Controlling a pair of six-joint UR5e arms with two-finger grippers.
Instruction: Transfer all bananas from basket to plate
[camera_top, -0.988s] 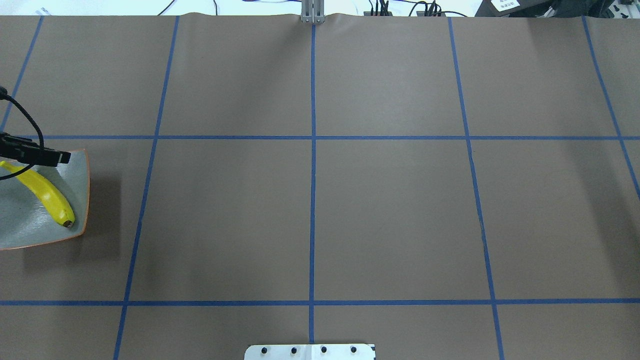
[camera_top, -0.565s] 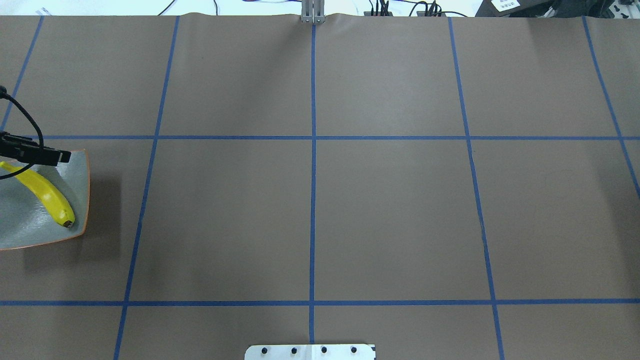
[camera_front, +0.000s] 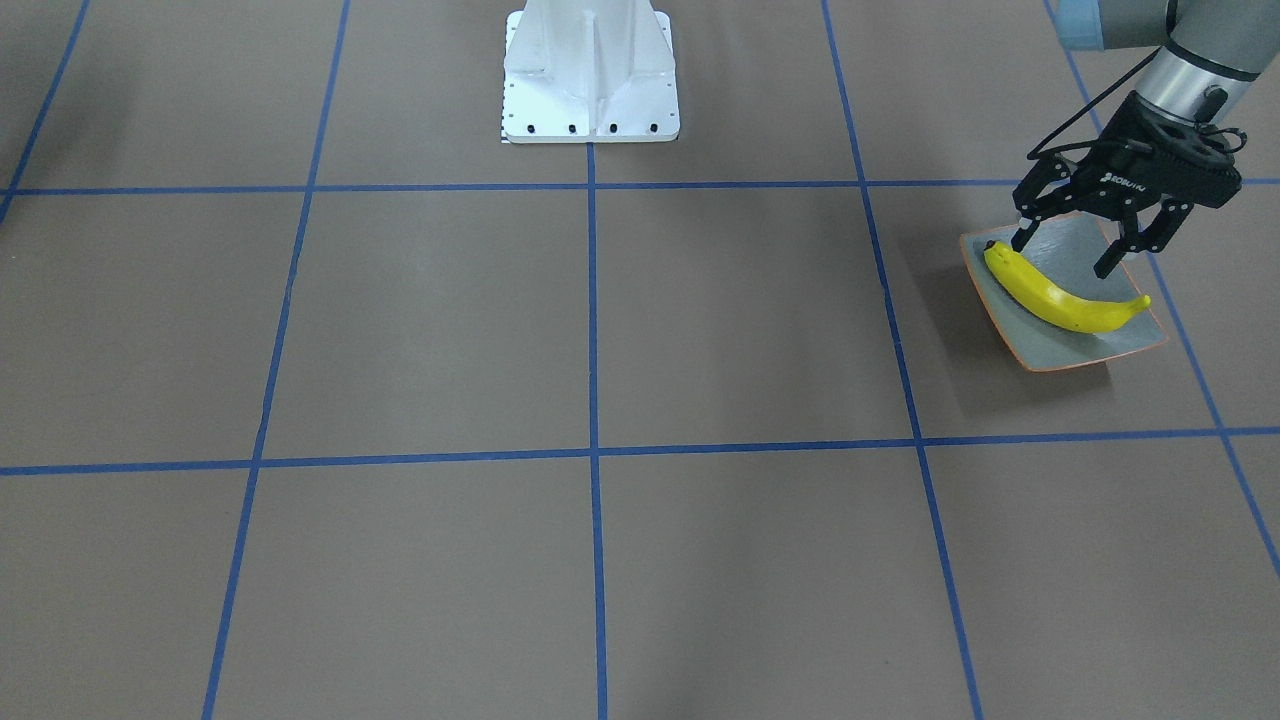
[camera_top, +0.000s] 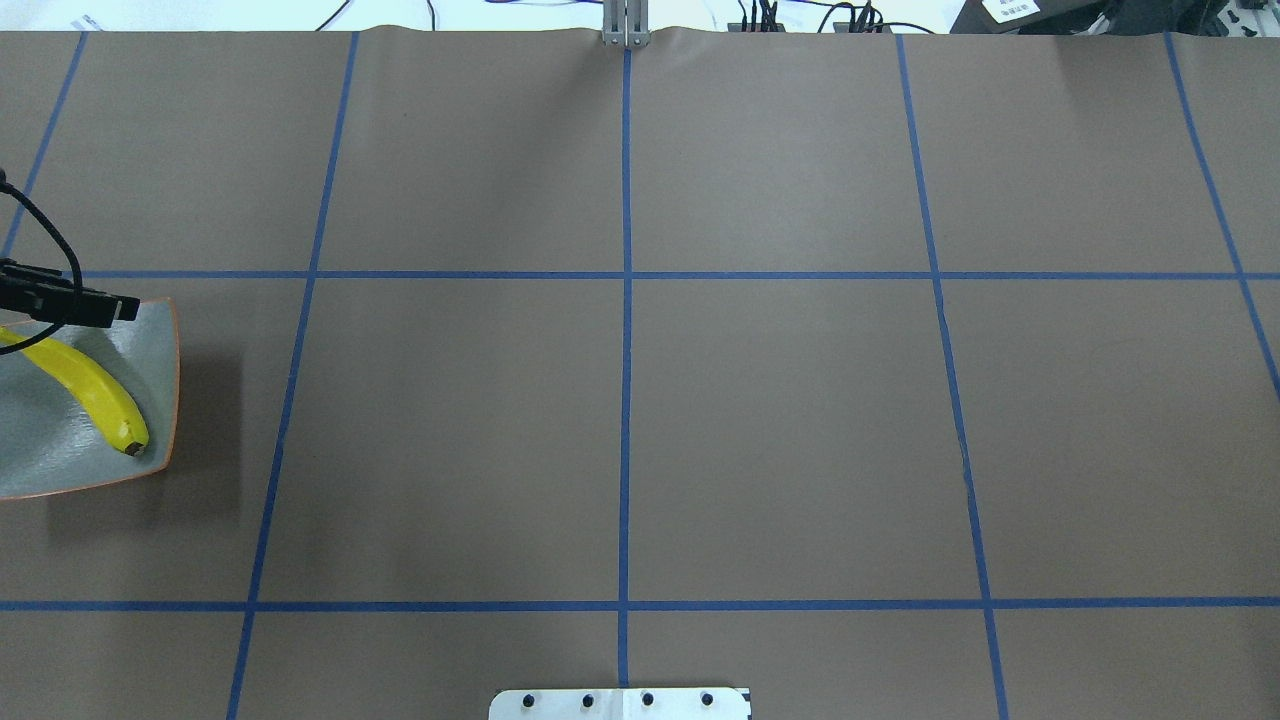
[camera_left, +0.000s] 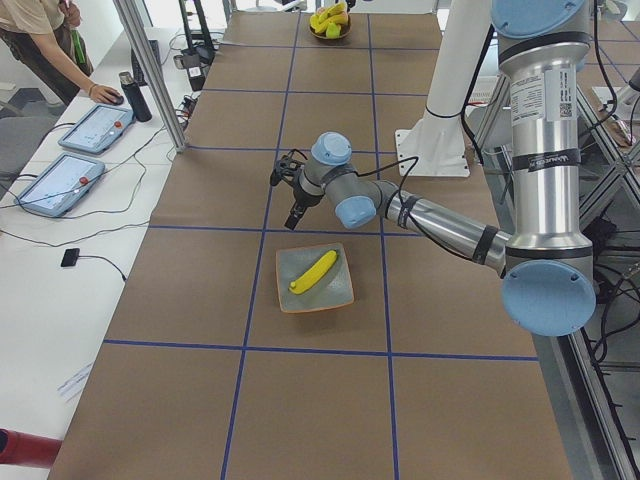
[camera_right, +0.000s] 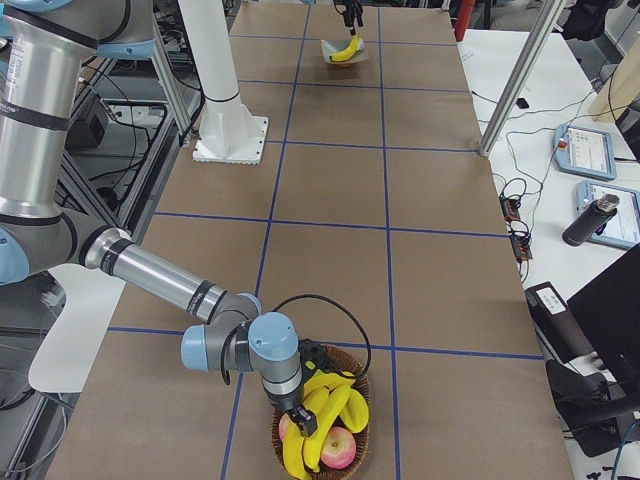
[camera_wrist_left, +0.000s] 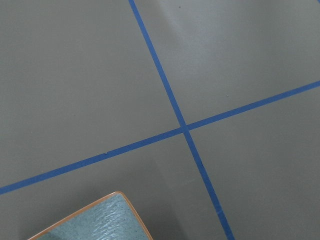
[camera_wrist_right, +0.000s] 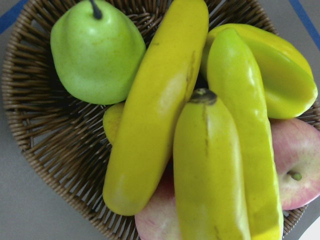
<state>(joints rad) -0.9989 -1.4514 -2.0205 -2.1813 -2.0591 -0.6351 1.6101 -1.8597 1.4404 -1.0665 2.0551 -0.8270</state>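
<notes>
One banana (camera_front: 1065, 297) lies on its side across the grey-green plate (camera_front: 1100, 345), its dark stem end near one corner and its other tip reaching towards the opposite edge. The plate sits flat on the brown tabletop (camera_front: 700, 320), close to the end on the robot's left, inside one square of the blue tape lines (camera_front: 592, 330).

The left hand (camera_front: 1062, 257) hangs well above the plate with its two fingers spread wide apart, gripping nothing and clear of the fruit.

Far off at the other end of the tabletop stands the wicker basket (camera_wrist_right: 30, 125). Three more bananas (camera_wrist_right: 155, 110) are piled in it, leaning against each other, beside a green pear (camera_wrist_right: 95, 55) and on top of some reddish-pink fruit (camera_wrist_right: 300, 165). A further yellow-green piece rests against the basket's far wall; I can't tell what it is.

The right hand (camera_right: 300, 418) is down over the basket, right at the bananas. Its fingers are wide apart.
</notes>
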